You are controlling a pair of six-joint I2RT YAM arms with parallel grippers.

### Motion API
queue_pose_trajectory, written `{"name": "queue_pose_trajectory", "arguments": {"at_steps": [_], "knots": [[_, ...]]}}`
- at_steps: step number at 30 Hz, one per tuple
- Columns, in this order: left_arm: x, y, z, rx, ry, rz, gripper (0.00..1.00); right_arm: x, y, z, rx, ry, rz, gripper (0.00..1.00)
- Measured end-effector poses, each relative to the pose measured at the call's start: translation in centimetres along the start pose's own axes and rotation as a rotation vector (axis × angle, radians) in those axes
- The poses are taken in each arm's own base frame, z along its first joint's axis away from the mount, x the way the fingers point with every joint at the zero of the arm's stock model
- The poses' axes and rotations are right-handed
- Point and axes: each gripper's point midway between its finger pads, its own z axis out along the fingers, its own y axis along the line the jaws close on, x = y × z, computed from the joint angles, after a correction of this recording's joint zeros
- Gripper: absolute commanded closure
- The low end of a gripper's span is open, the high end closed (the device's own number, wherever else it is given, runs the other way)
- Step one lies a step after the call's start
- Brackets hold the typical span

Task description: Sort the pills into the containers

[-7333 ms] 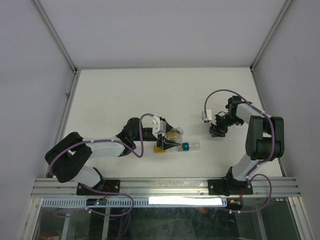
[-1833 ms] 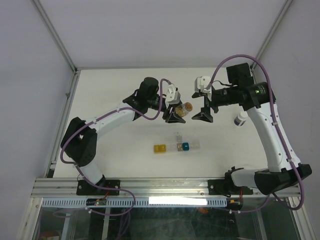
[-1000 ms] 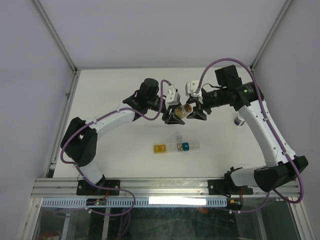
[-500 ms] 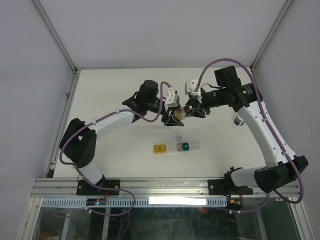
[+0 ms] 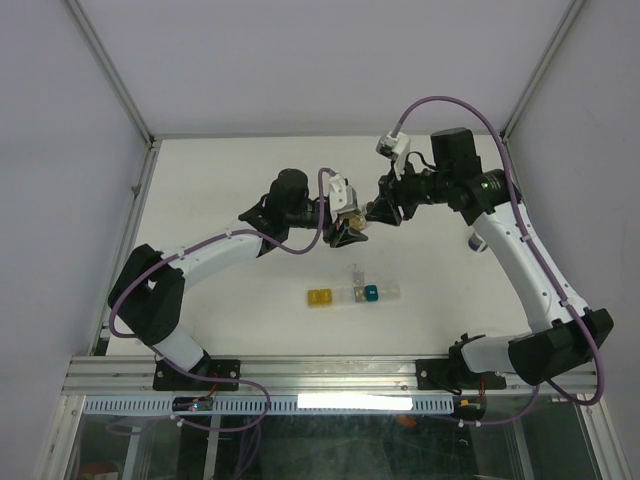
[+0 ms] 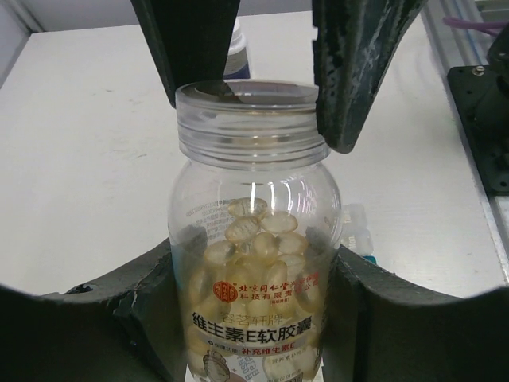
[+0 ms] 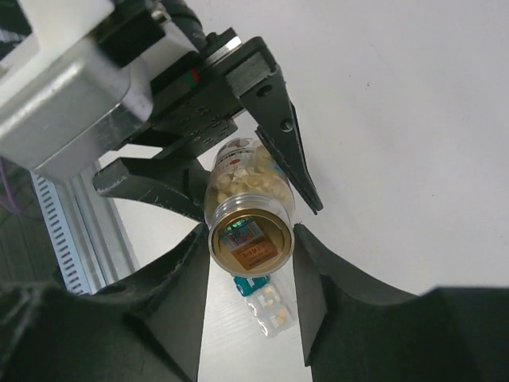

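Note:
My left gripper [image 5: 347, 231] is shut on a clear bottle [image 5: 353, 221] full of yellowish pills [image 6: 254, 247], held above the table behind the containers. My right gripper [image 5: 376, 211] meets it from the right. In the right wrist view its fingers [image 7: 179, 302] press both sides of the bottle's clear cap [image 7: 248, 239]. The cap [image 6: 250, 119] also shows in the left wrist view, between the right fingers [image 6: 358, 72]. The containers [image 5: 355, 294] lie in a row: yellow [image 5: 320, 297], grey, teal [image 5: 371, 292], clear. Small tan pills lie in the clear cells [image 7: 272, 307].
A small white bottle [image 5: 475, 243] stands on the table at the right, partly behind my right arm; it also shows in the left wrist view [image 6: 237, 52]. A metal rail [image 5: 330, 375] runs along the near edge.
My left arm carried the bottle from over the containers to the back. My right gripper came in from the right and closed on the cap; its wrist has turned in the last half second.

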Motion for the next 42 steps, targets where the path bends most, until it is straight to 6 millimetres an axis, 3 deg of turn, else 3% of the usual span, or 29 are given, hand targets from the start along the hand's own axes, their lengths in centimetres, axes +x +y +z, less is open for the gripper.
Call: {"name": "queue_pose_trajectory", "arguments": {"at_steps": [2,5,8,13,18,20,24,28,36,42], "knots": [[0.1,0.3,0.0,-0.018,0.005,0.000,1.00,-0.1,-0.2,0.1,0.014,-0.007,0.049,0.72],[0.2,0.5,0.1,-0.037,0.011,-0.004,1.00,-0.2,-0.5,0.2,0.027,-0.018,0.104,0.46],[0.0,0.6,0.1,-0.042,0.010,-0.010,1.00,-0.1,-0.5,0.0,0.021,-0.023,0.163,0.30],[-0.9,0.9,0.2,-0.043,-0.005,0.006,1.00,-1.3,-1.6,-1.8,0.034,-0.062,0.215,0.10],[-1.0,0.5,0.2,-0.020,-0.007,0.015,1.00,-2.7,-2.2,-5.2,0.074,-0.140,0.137,0.01],[-0.9,0.0,0.2,0.007,-0.008,0.010,1.00,-2.9,-1.2,-6.1,0.058,-0.151,0.049,0.01],[-1.1,-1.6,0.2,0.096,-0.023,-0.003,1.00,-2.4,1.9,-7.3,-0.047,-0.170,-0.297,0.01],[-1.5,-3.0,0.0,0.174,-0.037,-0.016,1.00,-0.8,3.7,-6.9,-0.176,-0.170,-0.578,0.02],[-2.3,-4.1,-0.2,0.243,-0.046,-0.034,1.00,0.5,3.3,-3.4,-0.308,-0.134,-0.714,0.21],[-2.5,-4.2,-0.3,0.252,-0.043,-0.041,1.00,0.2,4.4,-2.7,-0.340,-0.121,-0.749,0.28]]}}
